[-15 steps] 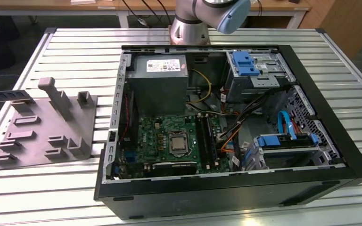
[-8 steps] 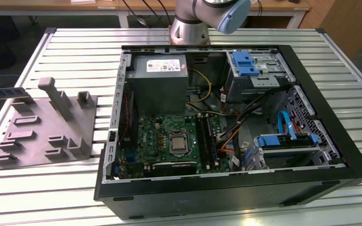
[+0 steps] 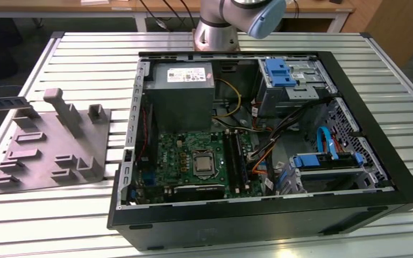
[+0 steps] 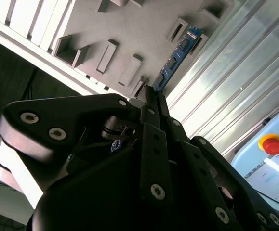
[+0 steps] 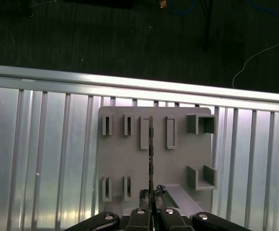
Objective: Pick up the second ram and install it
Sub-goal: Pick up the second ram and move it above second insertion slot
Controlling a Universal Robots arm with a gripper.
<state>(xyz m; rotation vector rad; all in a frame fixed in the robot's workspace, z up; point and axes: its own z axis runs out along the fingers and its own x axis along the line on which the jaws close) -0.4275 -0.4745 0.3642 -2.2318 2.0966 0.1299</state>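
Note:
My gripper (image 5: 151, 195) is shut on the second ram (image 5: 151, 154), a thin board seen edge-on in the first wrist view, running from the fingertips out over the grey holder tray (image 5: 178, 159). In the second wrist view the ram (image 4: 180, 50) shows its blue face with dark chips, sticking out from the gripper (image 4: 149, 94) above the tray (image 4: 144, 29). In the exterior view the tray (image 3: 49, 145) lies on the slatted table at the left of the open computer case (image 3: 378, 177). The green motherboard (image 3: 192, 161) with its long black slots (image 3: 236, 158) lies inside the case.
The case also holds a grey power supply (image 3: 181, 91), blue-tabbed drive bays (image 3: 285, 72) and loose cables (image 3: 278, 134). The arm's base (image 3: 217, 32) stands behind the case. Upright posts (image 3: 63, 110) rise from the tray. A red button (image 4: 272, 144) sits beyond the table edge.

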